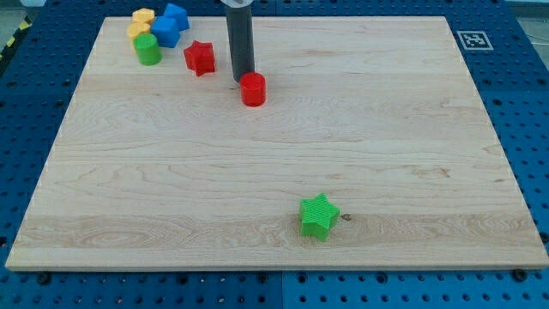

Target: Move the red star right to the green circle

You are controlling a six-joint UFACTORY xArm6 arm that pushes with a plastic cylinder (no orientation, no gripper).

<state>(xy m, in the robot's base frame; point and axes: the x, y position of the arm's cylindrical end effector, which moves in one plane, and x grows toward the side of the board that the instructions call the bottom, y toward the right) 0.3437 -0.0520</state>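
pale wood makes up the tabletop (pixel 283 154), a square board lying on a blue pegboard surface (pixel 34 103) that shows around its edges. a black and white marker tag (pixel 473 39) sits at the board's corner at the view's top right.

the dark rod comes down from the view's top edge, a little left of centre, and my tip (pixel 241 80) meets the board just beside the red cylinder (pixel 253 89), on that block's upper left side; whether the two touch cannot be told. no jaws exist on this arm, so there is nothing to report as apart or together.

the red star (pixel 200 57) lies to the view's left of my tip, near it but clearly apart. further left, near the star but not touching it, stands the green cylinder (pixel 147 49), the round green block of the task. it is part of a tight cluster in the board's top left corner: a yellow block (pixel 141 17) at the top, a second yellow block (pixel 137 31) just below it and touching the green cylinder's upper edge, and two blue blocks (pixel 170 24) pressed together on the cluster's right side, just above the gap between green cylinder and red star. the exact shapes of the yellow and blue pieces are hard to make out.

well apart from all of these, a green star (pixel 318 215) rests alone near the view's bottom edge, slightly right of centre, beside a small dark knot in the wood.
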